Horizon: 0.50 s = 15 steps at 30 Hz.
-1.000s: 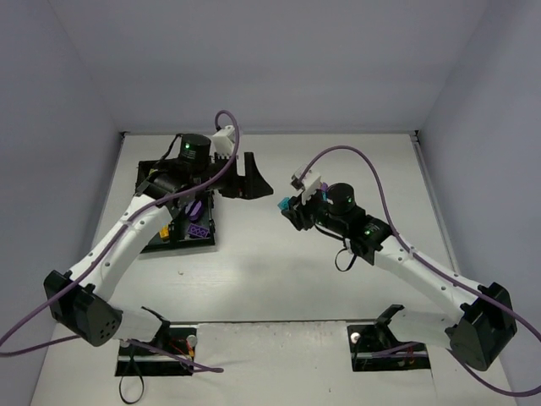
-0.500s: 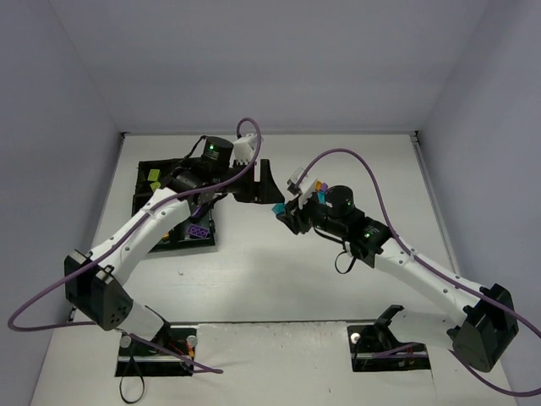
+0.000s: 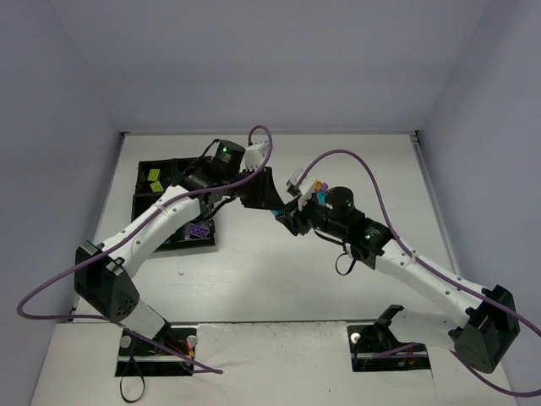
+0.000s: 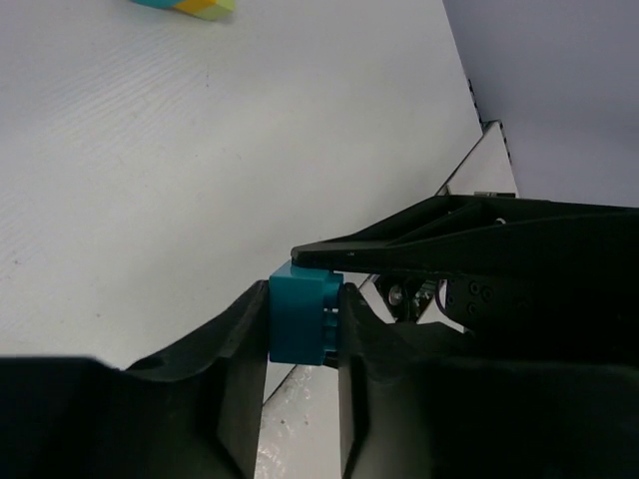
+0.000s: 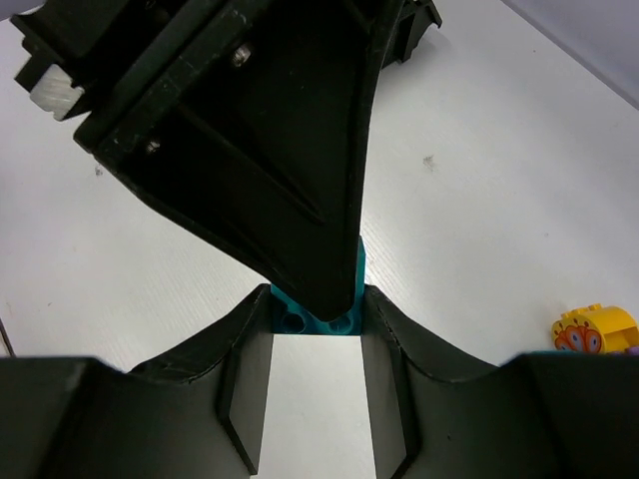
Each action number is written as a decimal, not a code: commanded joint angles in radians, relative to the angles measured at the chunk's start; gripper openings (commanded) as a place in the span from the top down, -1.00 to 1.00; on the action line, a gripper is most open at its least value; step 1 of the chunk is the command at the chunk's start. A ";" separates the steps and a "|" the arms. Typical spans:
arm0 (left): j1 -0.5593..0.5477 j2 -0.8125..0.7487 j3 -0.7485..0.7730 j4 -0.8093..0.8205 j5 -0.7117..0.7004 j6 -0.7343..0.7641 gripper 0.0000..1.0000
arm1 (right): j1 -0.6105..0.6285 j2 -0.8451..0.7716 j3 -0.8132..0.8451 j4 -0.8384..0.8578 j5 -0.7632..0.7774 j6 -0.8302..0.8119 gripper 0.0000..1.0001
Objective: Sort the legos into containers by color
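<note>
A cyan lego (image 4: 303,321) hangs above the table between both grippers. My left gripper (image 4: 305,299) is shut on its two sides. My right gripper (image 5: 316,307) is also shut on this cyan lego (image 5: 300,317), with the left fingers (image 5: 300,180) crossing over it. In the top view the left gripper (image 3: 269,200) and right gripper (image 3: 287,213) meet tip to tip at mid-table, and the brick is mostly hidden there. The black tray of containers (image 3: 140,196) lies at far left with yellow-green legos (image 3: 155,180) and a purple lego (image 3: 199,231) in its compartments.
Loose purple, orange and cyan legos (image 3: 318,189) lie on the table behind the right wrist. An orange piece (image 5: 596,330) shows at the right wrist view's right edge. A cyan and yellow brick (image 4: 187,5) lies at the top of the left wrist view.
My left arm moved slightly right and down to the right gripper, and its jaws closed from wide open onto the cyan lego. The right gripper kept its grip.
</note>
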 commanded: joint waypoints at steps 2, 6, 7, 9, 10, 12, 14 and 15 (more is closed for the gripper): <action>-0.005 -0.020 0.057 0.012 0.010 0.008 0.82 | 0.006 -0.017 0.026 0.081 -0.002 -0.015 0.85; 0.000 -0.023 0.076 -0.021 -0.025 0.035 0.94 | 0.004 0.000 0.033 0.067 0.032 -0.007 0.13; 0.001 -0.022 0.084 -0.032 -0.044 0.046 0.95 | 0.003 0.006 0.036 0.061 0.044 -0.002 -0.06; 0.023 -0.017 0.106 -0.067 -0.064 0.080 0.95 | 0.001 0.017 0.043 0.043 0.088 0.013 -0.39; 0.036 -0.017 0.110 -0.077 -0.082 0.091 0.95 | 0.001 0.020 0.045 0.037 0.104 0.016 -0.44; 0.099 -0.017 0.119 -0.095 -0.099 0.120 0.95 | -0.003 0.020 0.046 0.018 0.130 0.028 -0.54; 0.153 -0.017 0.129 -0.107 -0.155 0.147 0.95 | -0.011 0.014 0.040 0.012 0.162 0.037 -0.57; 0.209 -0.017 0.136 -0.109 -0.182 0.158 0.95 | -0.015 0.009 0.034 0.006 0.173 0.041 -0.57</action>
